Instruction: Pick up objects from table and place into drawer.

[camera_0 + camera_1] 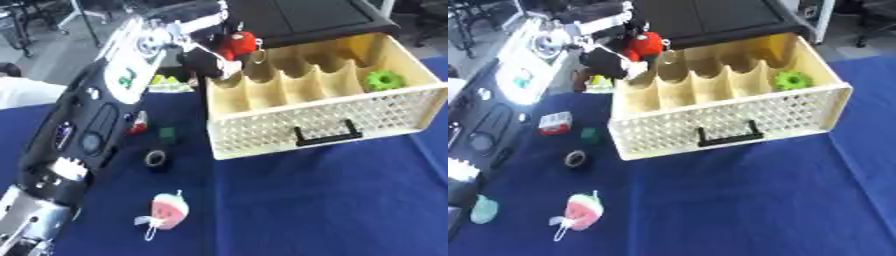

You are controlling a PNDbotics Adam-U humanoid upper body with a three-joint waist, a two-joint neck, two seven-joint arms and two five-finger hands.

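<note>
Watermelon charm point(581, 212), tape roll point(576, 159) and green block point(589, 135) wait on the blue cloth point(737, 200) well below the left hand point(614, 57), which pinches a red toy point(644, 44) above the cream drawer point(728, 122)'s back-left compartment, seemingly ready to drop it.

The table point(315, 200) is covered in matt blue cloth. The drawer point(324, 120) is made of smooth cream plastic, its front perforated, with a glossy black handle point(325, 136). The left arm point(96, 120) is cased in glossy black and silver.
</note>
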